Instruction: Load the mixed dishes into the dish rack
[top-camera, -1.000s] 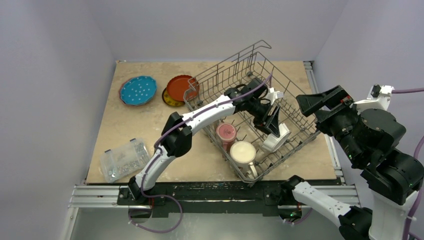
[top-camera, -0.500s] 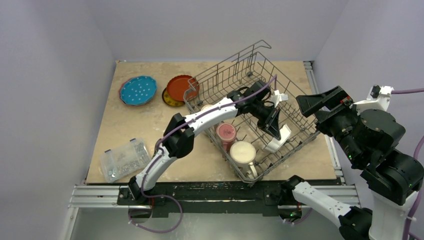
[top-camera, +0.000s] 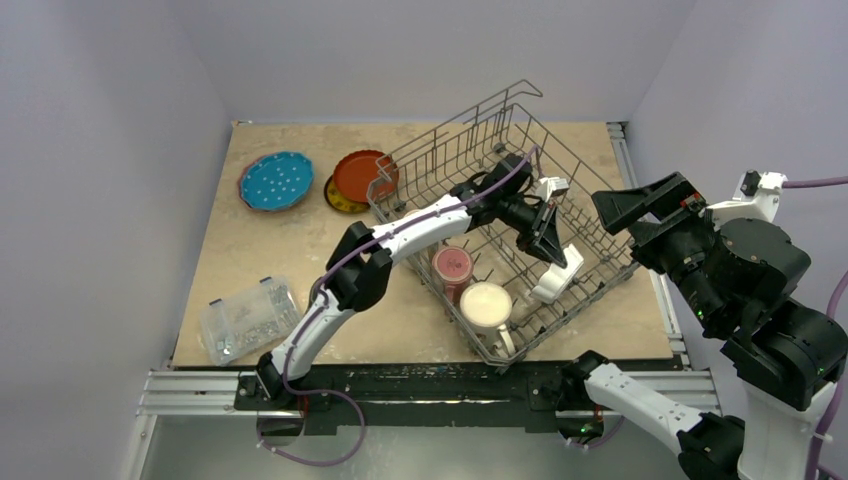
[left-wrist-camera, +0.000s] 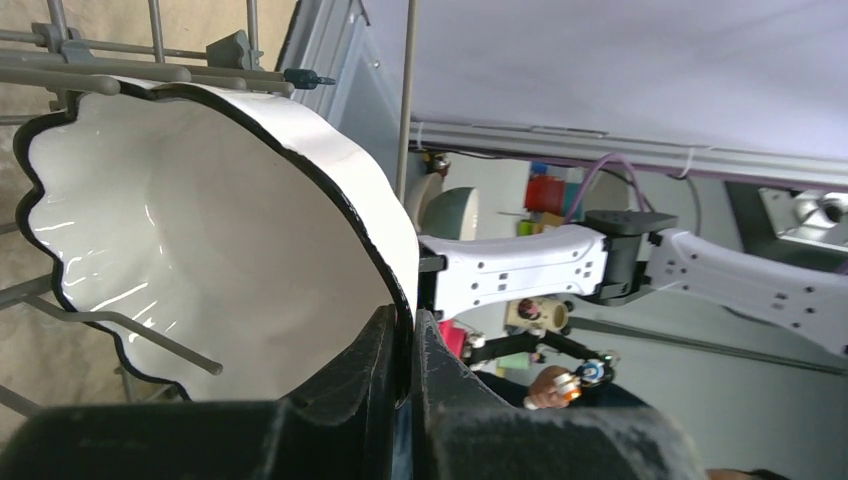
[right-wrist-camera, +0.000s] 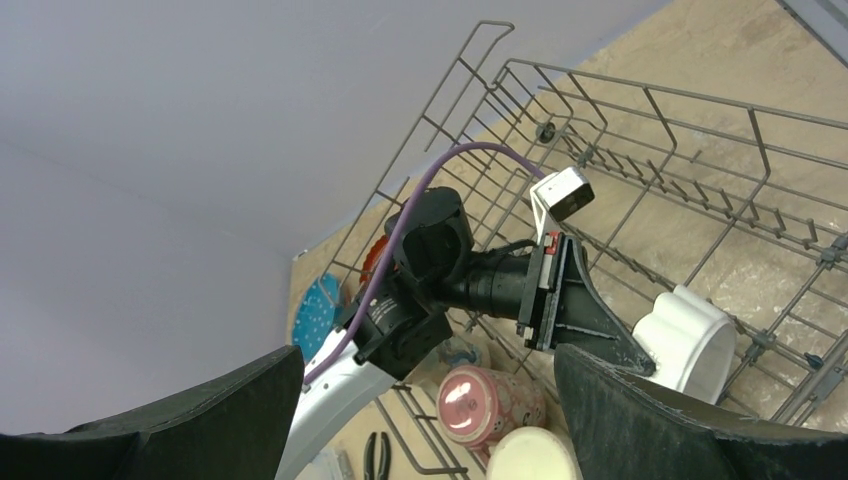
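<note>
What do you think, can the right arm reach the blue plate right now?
Probably not: the blue plate lies far left on the table, and the rack and the left arm stand between it and the open right gripper.

No text, label, brand or number can be read anywhere.

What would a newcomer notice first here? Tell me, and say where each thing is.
The left gripper, reaching into the grey dish rack, is shut on the black-edged rim of the white fluted bowl at the rack's right side. In the rack's near corner sit a maroon mug and a cream mug, openings down. The right gripper hangs open just right of the rack.
</note>
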